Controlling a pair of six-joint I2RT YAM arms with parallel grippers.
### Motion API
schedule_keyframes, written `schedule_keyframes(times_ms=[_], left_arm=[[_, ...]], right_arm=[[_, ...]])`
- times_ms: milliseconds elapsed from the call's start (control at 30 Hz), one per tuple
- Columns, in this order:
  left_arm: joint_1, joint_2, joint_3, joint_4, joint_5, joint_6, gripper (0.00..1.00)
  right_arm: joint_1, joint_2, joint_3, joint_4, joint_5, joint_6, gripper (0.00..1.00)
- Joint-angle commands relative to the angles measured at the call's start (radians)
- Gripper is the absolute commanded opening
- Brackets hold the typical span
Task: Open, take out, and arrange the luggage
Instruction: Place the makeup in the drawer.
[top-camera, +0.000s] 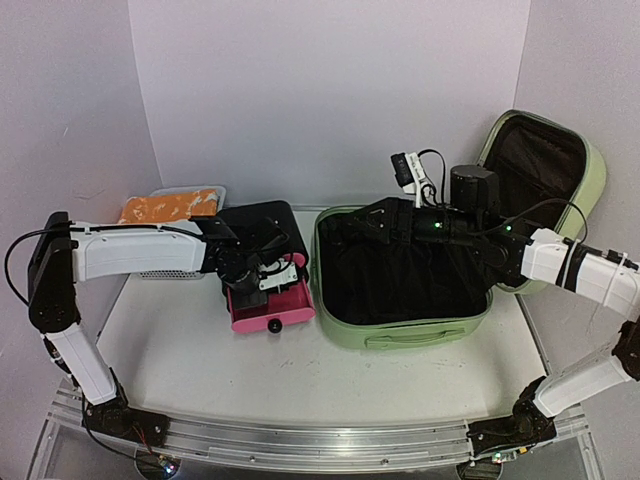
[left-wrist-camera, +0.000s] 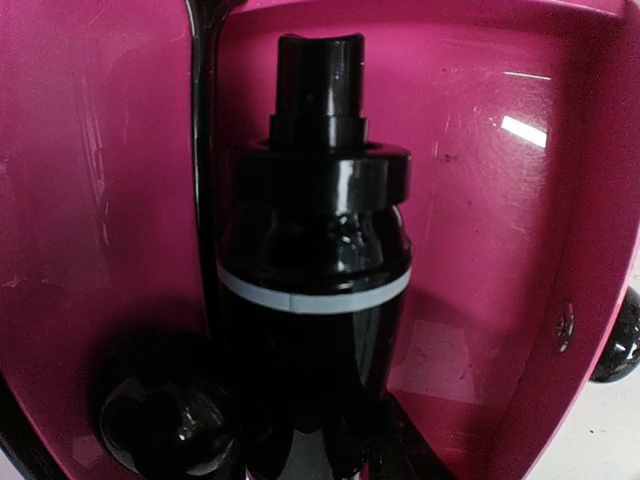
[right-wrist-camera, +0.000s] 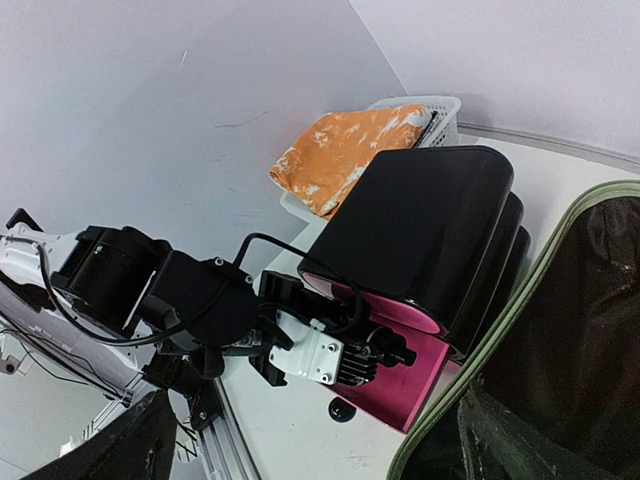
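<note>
Luggage (top-camera: 410, 330): light-green hard-shell case lying open on the worktop (top-camera: 300, 380), right of centre. Its lid (top-camera: 590, 190) stands propped at the far right. Black fabric lining (top-camera: 400, 280) fills the main shell in loose folds, and whether anything lies beneath them cannot be told.

Handling, as a judgement: the shell is stiff and smooth, so it is likely slippery to narrow fingers. It is bulky, yet probably light for its size, and the lining is soft and will bunch. The best holds appear to be the rim along the zipper seam or the moulded handle (top-camera: 405, 338) on the near wall, since the broad curved faces offer no purchase.

Right gripper (top-camera: 385, 218): poised over the far left of the open shell, fingers spread wide and carrying nothing.

Drawer box (top-camera: 255, 225): black housing just left of the luggage, with one pink drawer (top-camera: 270, 315) pulled out toward the near side.

Left gripper (top-camera: 262, 275): positioned at the open drawer, pinching a black spray bottle (left-wrist-camera: 315, 250) that has a pale band round its shoulder.

Basket (top-camera: 215, 192): white and perforated, far left behind the drawer box, holding an orange cloth (top-camera: 170, 207).
</note>
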Motion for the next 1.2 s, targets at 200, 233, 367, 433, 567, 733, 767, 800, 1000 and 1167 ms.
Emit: schedule_keyframes(times_ms=[200,233,367,433,567,733,767,800,1000,1167], left_arm=[[0.003,0.003,0.089,0.031,-0.009,-0.022,0.35],[0.004,0.003,0.087,0.03,-0.006,-0.023,0.35],[0.004,0.025,0.082,0.029,0.014,-0.038,0.35],[0.003,0.033,0.08,0.029,0.018,-0.044,0.38],[0.004,0.034,0.078,0.03,0.021,-0.05,0.42],[0.004,0.028,0.087,0.029,0.029,-0.056,0.46],[0.004,0.026,0.089,0.029,0.034,-0.058,0.51],[0.003,0.023,0.091,0.028,0.039,-0.061,0.53],[0.004,-0.005,0.096,0.021,0.064,-0.075,0.53],[0.002,-0.041,0.104,0.011,0.127,-0.093,0.52]], right_arm=[[-0.004,-0.016,0.007,0.037,-0.007,-0.02,0.97],[-0.005,-0.014,0.008,0.037,-0.009,-0.02,0.97],[-0.007,-0.014,0.007,0.037,-0.01,-0.017,0.97],[-0.008,-0.014,0.005,0.037,-0.012,-0.016,0.97],[-0.009,-0.017,0.004,0.036,-0.012,-0.013,0.98],[-0.01,-0.018,0.004,0.037,-0.012,-0.012,0.97],[-0.01,-0.017,0.004,0.037,-0.012,-0.011,0.97],[-0.01,-0.017,0.004,0.037,-0.013,-0.012,0.97],[-0.011,-0.018,0.005,0.037,-0.02,-0.014,0.98],[-0.011,-0.017,0.008,0.038,-0.024,-0.012,0.98]])
